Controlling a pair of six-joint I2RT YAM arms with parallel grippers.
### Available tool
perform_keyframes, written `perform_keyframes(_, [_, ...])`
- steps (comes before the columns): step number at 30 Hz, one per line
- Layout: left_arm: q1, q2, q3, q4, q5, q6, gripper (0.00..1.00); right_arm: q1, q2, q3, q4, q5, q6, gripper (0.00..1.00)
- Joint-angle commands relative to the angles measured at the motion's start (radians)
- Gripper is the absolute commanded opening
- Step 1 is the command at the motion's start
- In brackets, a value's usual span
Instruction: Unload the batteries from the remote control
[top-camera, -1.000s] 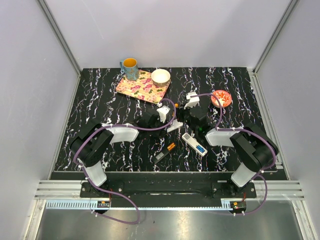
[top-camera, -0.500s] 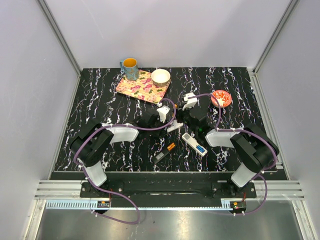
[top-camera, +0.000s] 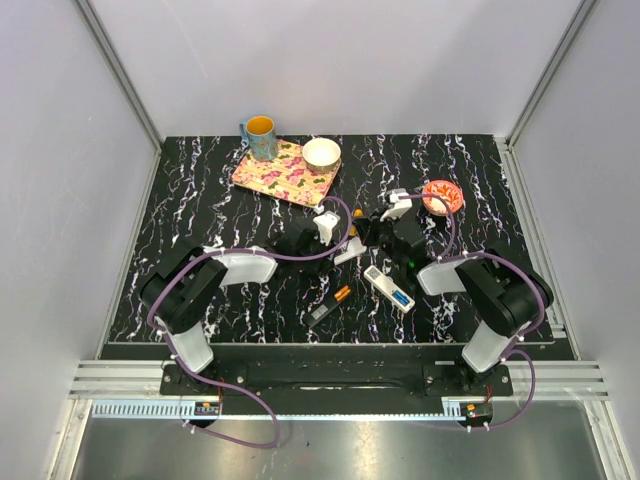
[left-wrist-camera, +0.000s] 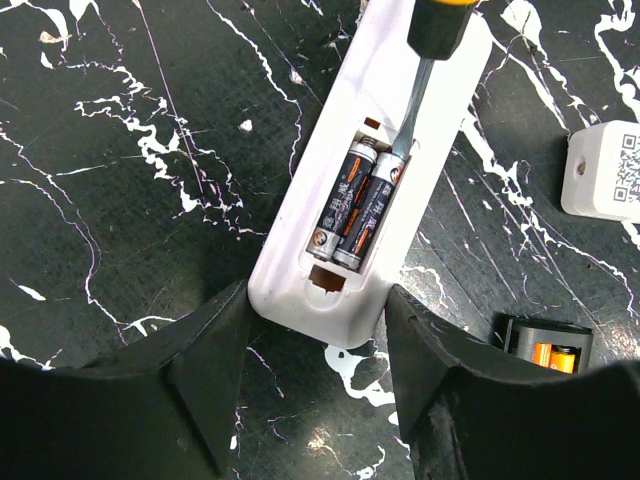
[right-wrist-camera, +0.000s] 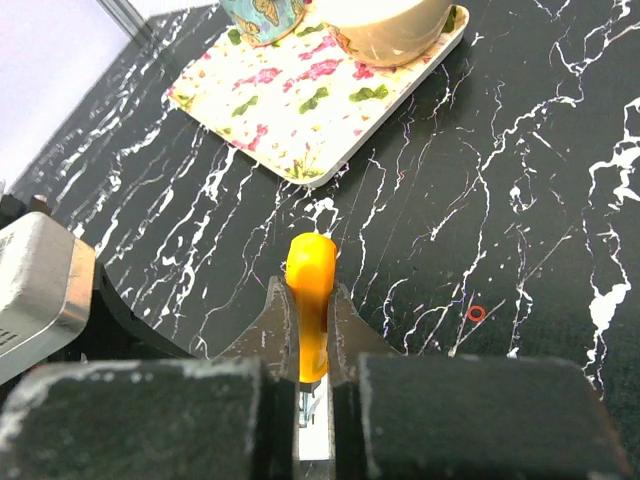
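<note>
A white remote (left-wrist-camera: 400, 100) lies back-up with its battery bay open. Two black-and-orange batteries (left-wrist-camera: 352, 202) sit side by side in the bay. My left gripper (left-wrist-camera: 316, 298) is shut on the remote's near end, one finger on each side; it also shows in the top view (top-camera: 345, 250). My right gripper (right-wrist-camera: 307, 290) is shut on the orange handle of a screwdriver (right-wrist-camera: 310, 270). The screwdriver's blade (left-wrist-camera: 410, 110) reaches down to the far end of the batteries. In the top view the right gripper (top-camera: 368, 225) is just beyond the remote (top-camera: 350, 253).
A second white remote (top-camera: 388, 288) holding two blue cells lies near the front. A black piece with two orange cells (top-camera: 330, 305) lies left of it. At the back stand a floral tray (top-camera: 285, 172), mug (top-camera: 259, 136), white bowl (top-camera: 321, 153) and red bowl (top-camera: 442, 196).
My right wrist has swung a little to the right with the screwdriver still in its grip. The left arm and the remote have not moved.
</note>
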Motion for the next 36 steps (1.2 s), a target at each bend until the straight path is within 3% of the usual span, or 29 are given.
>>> perform_keyframes(1, [0.001, 0.044, -0.030, -0.067, 0.055, -0.031, 0.34, -0.030, 0.049, -0.052, 0.142, -0.145, 0.173, 0.00])
perform_keyframes(13, [0.003, 0.049, -0.028, -0.067, 0.052, -0.033, 0.31, -0.077, 0.074, -0.100, 0.337, -0.214, 0.385, 0.00])
perform_keyframes(23, [0.004, 0.037, -0.033, -0.061, 0.038, -0.046, 0.31, -0.080, 0.056, -0.100, 0.319, -0.214, 0.391, 0.00])
perform_keyframes(26, [0.009, 0.014, -0.040, -0.041, 0.055, -0.059, 0.36, -0.081, 0.037, -0.104, 0.282, -0.199, 0.362, 0.00])
perform_keyframes(31, [0.018, -0.035, -0.048, -0.028, 0.066, -0.072, 0.70, -0.081, -0.009, -0.090, 0.212, -0.174, 0.284, 0.00])
perform_keyframes(34, [0.024, -0.094, -0.068, -0.016, 0.084, -0.085, 0.83, -0.080, -0.044, -0.064, 0.151, -0.163, 0.215, 0.00])
perform_keyframes(35, [0.033, -0.126, -0.074, -0.013, 0.101, -0.089, 0.96, -0.078, -0.059, -0.054, 0.134, -0.163, 0.197, 0.00])
perform_keyframes(36, [0.039, -0.144, -0.080, -0.010, 0.106, -0.094, 0.99, -0.080, -0.066, -0.043, 0.102, -0.165, 0.164, 0.00])
